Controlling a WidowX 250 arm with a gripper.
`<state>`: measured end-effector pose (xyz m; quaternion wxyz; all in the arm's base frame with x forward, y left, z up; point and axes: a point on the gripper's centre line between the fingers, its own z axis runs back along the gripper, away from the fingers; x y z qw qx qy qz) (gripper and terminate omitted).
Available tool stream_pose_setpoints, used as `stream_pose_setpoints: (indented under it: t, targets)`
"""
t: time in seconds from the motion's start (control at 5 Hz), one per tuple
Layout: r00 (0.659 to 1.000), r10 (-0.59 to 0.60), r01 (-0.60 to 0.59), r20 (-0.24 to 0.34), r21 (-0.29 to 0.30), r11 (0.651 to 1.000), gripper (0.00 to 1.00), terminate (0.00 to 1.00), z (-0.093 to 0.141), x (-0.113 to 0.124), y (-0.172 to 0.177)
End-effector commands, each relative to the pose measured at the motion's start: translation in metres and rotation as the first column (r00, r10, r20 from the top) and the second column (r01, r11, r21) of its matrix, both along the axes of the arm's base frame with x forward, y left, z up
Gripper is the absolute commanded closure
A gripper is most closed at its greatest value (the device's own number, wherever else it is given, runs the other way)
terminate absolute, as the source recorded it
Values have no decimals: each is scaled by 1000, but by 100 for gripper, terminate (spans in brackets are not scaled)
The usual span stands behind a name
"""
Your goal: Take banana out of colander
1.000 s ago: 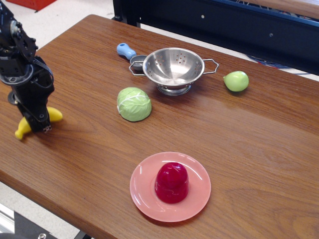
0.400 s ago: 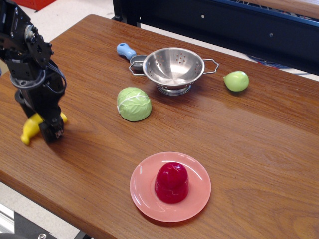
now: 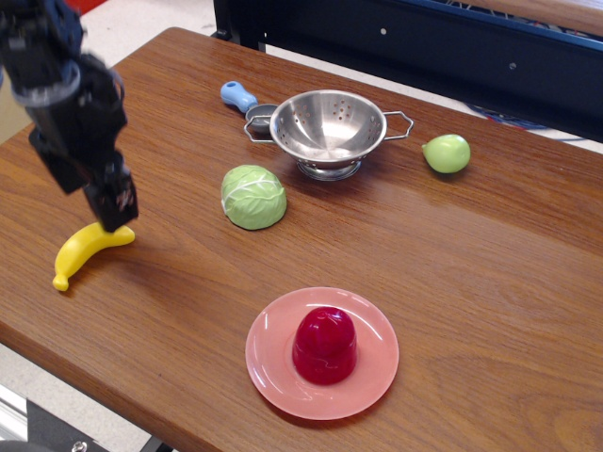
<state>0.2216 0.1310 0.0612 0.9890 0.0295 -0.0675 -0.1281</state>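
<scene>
1. The banana [image 3: 89, 250] lies flat on the table [image 3: 490, 273] near the front left edge, well apart from the colander [image 3: 329, 127], which holds nothing that shows
2. Its long axis runs on a slant from lower left to upper right; the narrow tip points to the lower left toward the table edge, the thicker end to the upper right, and the curve bows upward in the view
3. The gripper [image 3: 116, 209] hangs just above the banana's upper right end and has no hold on it; whether the jaws are spread or closed I cannot tell, as the dark fingers merge in this view
4. Judged from how things lie, the task looks all but done: banana out of the colander and set down, with the step in hand being the arm's clearing away
5. The next move calls for little: a rise straight up so the fingers do not nudge the banana, which looks smooth and could roll or slide
6. Further out sit a cabbage [image 3: 252, 197], a blue handle [image 3: 238, 95] beside the colander, a green fruit [image 3: 447, 153], and a pink plate [image 3: 377, 377] bearing a red dome [image 3: 325, 344]
</scene>
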Motion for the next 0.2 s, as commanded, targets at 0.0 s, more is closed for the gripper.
stream_pose_setpoints:
  t: [0.0]
  targets:
    - [999,-11,10,41,25,1000,0,100,17,0,3]
